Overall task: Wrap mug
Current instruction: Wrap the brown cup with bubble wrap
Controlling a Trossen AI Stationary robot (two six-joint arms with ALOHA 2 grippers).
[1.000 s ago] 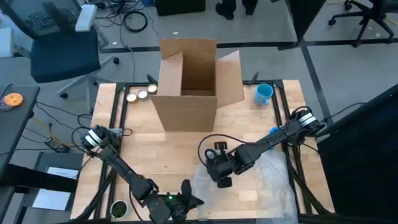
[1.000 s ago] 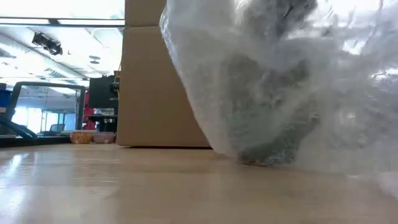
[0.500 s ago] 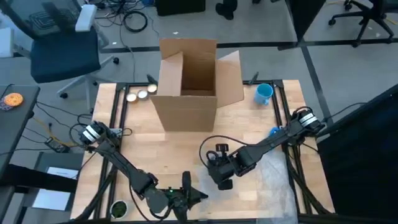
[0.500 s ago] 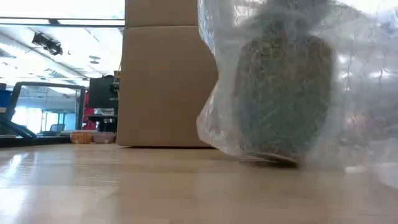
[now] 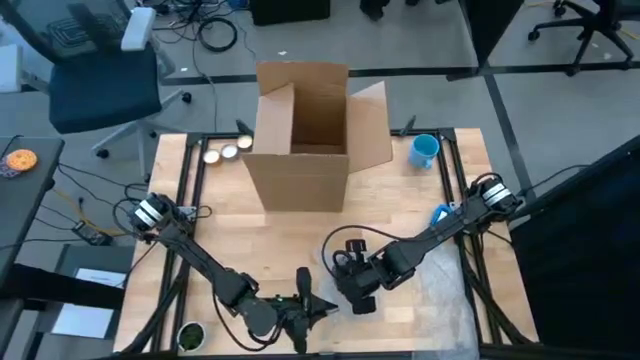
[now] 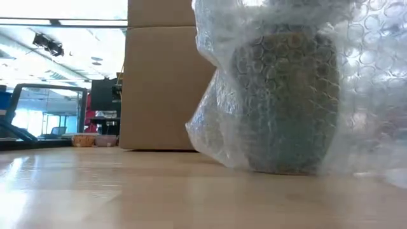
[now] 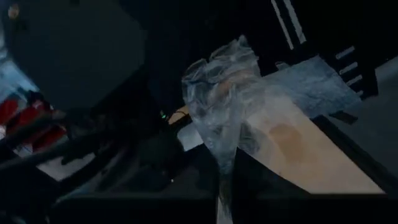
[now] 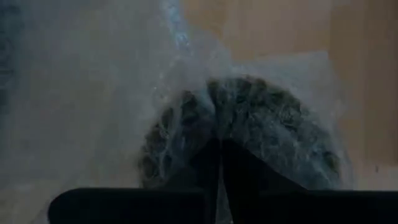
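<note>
A dark mug (image 6: 286,102) stands upright on its base on the wooden table, covered by clear bubble wrap (image 6: 216,121). From above, the mug is hidden under my right gripper (image 5: 358,288), which is shut on the wrap over it. The rest of the sheet (image 5: 440,290) lies on the table toward the right edge. My left gripper (image 5: 303,303), near the table's near edge just left of the mug, is shut on a bunched part of the wrap (image 7: 217,93). My left gripper pinches a gathered strip of the bubble wrap (image 7: 225,163) between its two fingers; the wrap stands up bunched beyond the fingers. My right gripper comes from above, pointing down, and pinches the bubble wrap (image 8: 219,134) over the mug's top between its shut fingers (image 8: 205,174). Whether it also has the mug's rim is hidden by the wrap.
An open cardboard box (image 5: 310,130) stands at the middle of the far side. A blue mug (image 5: 424,150) sits at the far right corner, small round candles (image 5: 225,152) at the far left, and a green round thing (image 5: 190,333) at the near left.
The wrapped mug has gone from tilted to standing upright on the table. My left gripper has moved toward the table's right and far side, closer to the mug, drawing wrap along with it. My right gripper has shifted a little toward the near edge.
</note>
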